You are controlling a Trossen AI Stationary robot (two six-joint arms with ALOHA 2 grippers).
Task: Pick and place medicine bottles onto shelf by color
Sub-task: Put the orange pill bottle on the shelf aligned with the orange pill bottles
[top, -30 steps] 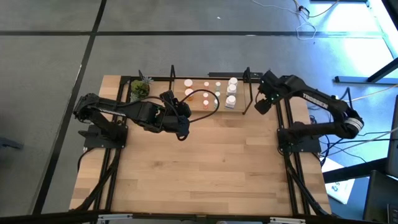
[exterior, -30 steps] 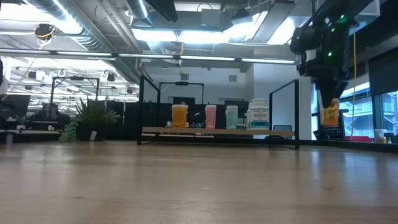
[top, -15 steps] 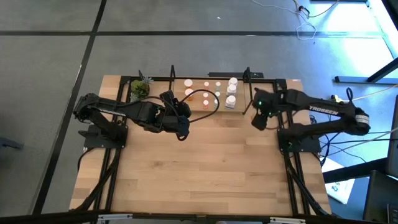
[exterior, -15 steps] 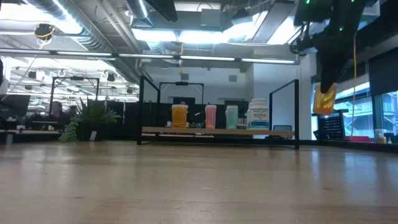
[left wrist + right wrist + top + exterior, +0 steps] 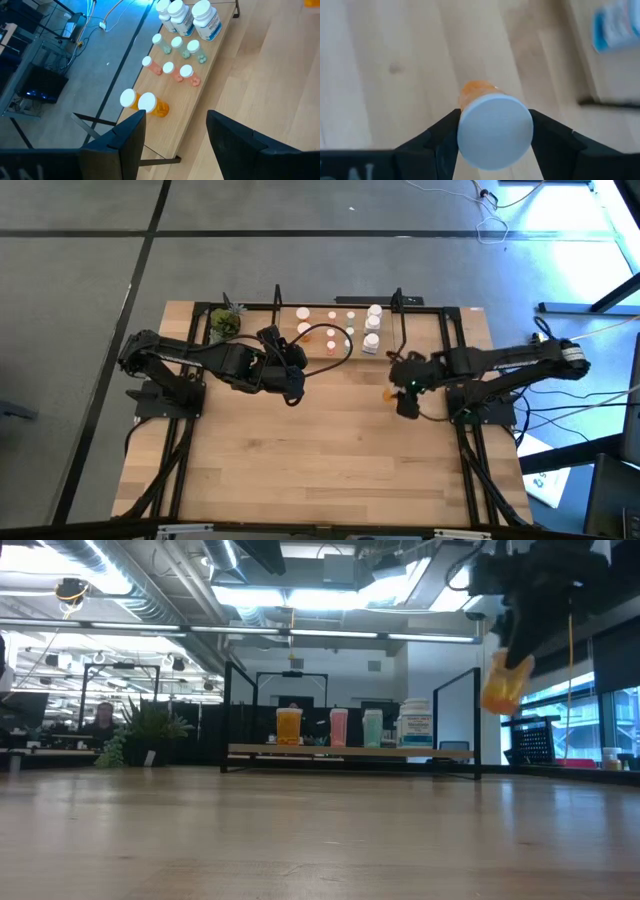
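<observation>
Your right gripper (image 5: 495,131) has its fingers clamped on an orange bottle (image 5: 492,125) with a round white cap, held in the air above the bare wooden surface (image 5: 330,450), near the shelf's (image 5: 318,357) right end. On the shelf stand orange, pink, pale green and white bottles (image 5: 180,37). Your left gripper (image 5: 175,132), fingers apart, hovers beside the shelf's left part. A potted plant (image 5: 225,323) sits left of it.

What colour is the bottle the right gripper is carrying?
Orange, with a white cap. The bottle in the right gripper shows best in the right wrist view.
</observation>
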